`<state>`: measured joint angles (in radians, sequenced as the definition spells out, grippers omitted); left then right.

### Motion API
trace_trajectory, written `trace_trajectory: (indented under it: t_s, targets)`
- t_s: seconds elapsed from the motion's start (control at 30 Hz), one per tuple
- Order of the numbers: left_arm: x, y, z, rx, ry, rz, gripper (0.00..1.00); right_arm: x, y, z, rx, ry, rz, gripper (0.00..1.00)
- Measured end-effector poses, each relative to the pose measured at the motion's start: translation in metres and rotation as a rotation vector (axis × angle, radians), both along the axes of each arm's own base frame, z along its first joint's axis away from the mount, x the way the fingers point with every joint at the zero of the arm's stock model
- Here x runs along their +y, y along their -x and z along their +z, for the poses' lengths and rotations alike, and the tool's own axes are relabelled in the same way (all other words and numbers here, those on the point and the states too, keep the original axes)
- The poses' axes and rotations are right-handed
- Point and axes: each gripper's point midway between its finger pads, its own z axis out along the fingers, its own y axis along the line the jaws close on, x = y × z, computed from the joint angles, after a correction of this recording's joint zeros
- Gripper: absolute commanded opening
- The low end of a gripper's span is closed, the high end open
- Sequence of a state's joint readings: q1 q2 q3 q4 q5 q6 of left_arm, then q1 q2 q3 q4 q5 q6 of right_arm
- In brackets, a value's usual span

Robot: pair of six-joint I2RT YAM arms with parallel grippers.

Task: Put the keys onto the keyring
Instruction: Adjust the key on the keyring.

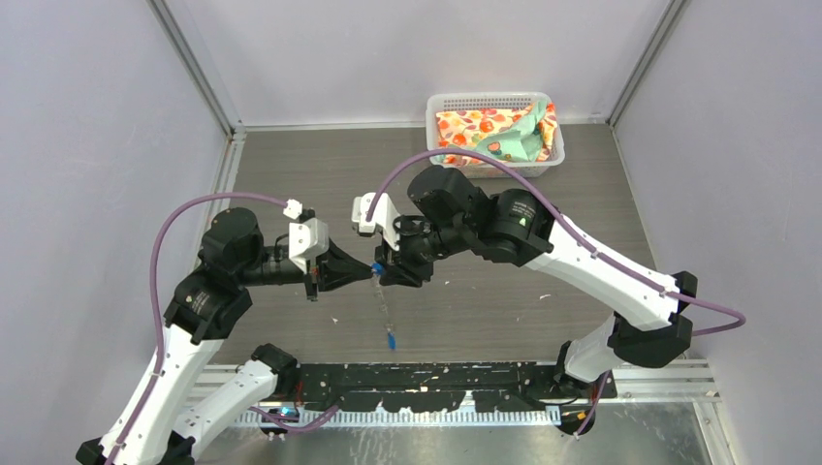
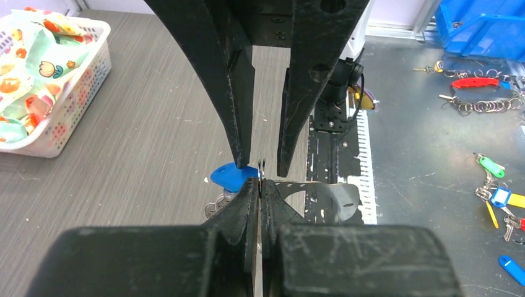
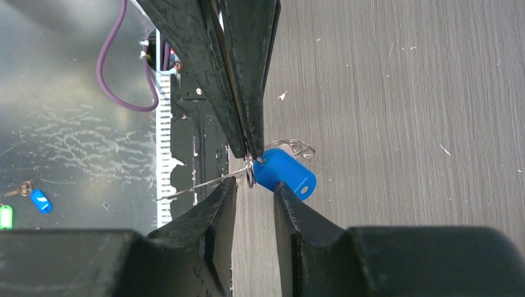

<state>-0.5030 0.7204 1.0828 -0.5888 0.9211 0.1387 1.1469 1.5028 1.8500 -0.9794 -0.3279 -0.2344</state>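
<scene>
My left gripper (image 1: 368, 271) (image 2: 260, 183) is shut on the edge of the thin silvery keyring (image 2: 262, 167), held above the table. One key with a blue head (image 3: 285, 174) hangs at the ring (image 3: 249, 172), right beside the grip. My right gripper (image 1: 383, 268) (image 3: 255, 183) faces the left one, jaws open, its fingertips either side of the ring and the blue head against one fingertip (image 3: 278, 187). In the top view the wire (image 1: 384, 305) hangs down to a second blue key (image 1: 392, 340) near the table.
A white basket (image 1: 446, 105) of patterned cloth stands at the back, also in the left wrist view (image 2: 86, 74). The black base plate (image 1: 436, 383) lies at the near edge. Off the table lie loose keys and tags (image 2: 495, 198) and a blue bin (image 2: 483, 25).
</scene>
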Motion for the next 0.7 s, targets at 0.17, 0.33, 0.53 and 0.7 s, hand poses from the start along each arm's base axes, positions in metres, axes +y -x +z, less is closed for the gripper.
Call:
trace_trajectory:
  t_s: [0.17, 0.33, 0.53, 0.7]
  targets:
    - [0.0, 0.002, 0.0, -0.005, 0.0, -0.008, 0.01, -0.003, 0.0, 0.003, -0.011, 0.004, 0.011, 0.32]
    - [0.0, 0.003, 0.0, -0.015, -0.001, -0.017, 0.01, -0.002, 0.0, 0.012, -0.025, -0.017, 0.018, 0.32]
    - [0.0, 0.003, 0.0, -0.022, -0.002, -0.018, 0.01, 0.001, 0.001, 0.018, -0.028, -0.033, 0.031, 0.28]
    - [0.0, 0.003, 0.0, -0.022, -0.002, -0.018, 0.01, 0.007, 0.001, 0.015, -0.016, -0.029, 0.045, 0.23]
